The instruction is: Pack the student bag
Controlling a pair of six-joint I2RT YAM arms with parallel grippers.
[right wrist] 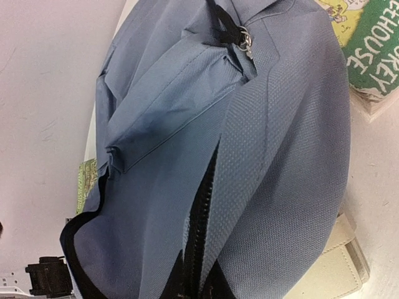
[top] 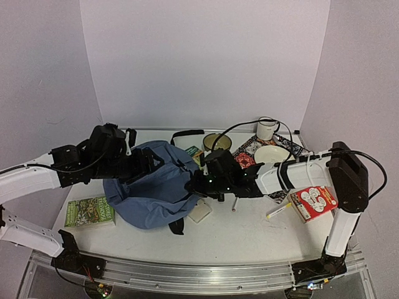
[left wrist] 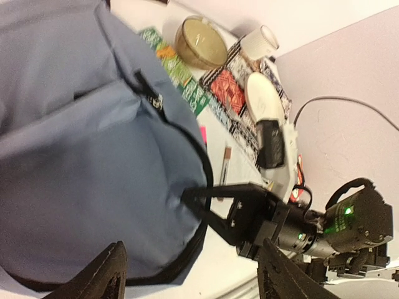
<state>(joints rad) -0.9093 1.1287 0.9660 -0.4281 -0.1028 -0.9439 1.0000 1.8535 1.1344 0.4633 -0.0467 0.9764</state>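
The student bag (top: 156, 187) is a slate-blue backpack lying on the table left of centre; it fills the right wrist view (right wrist: 206, 124) and most of the left wrist view (left wrist: 81, 124). My right gripper (top: 195, 184) is at the bag's right edge, shut on the fabric by the black zip (right wrist: 202, 212), with its fingertips (right wrist: 182, 288) pinching the seam. It also shows in the left wrist view (left wrist: 202, 199). My left gripper (top: 148, 164) hovers over the bag's upper left, open wide and empty, with both fingers (left wrist: 113, 274) apart.
A green book (top: 90, 210) lies left of the bag and another (top: 194, 152) behind it. A cream notebook (top: 201, 212) is tucked under its right side. Behind and to the right are a bowl (top: 217, 142), mug (top: 267, 129), plate (top: 272, 154), marker (top: 278, 210) and a red-white box (top: 313, 202).
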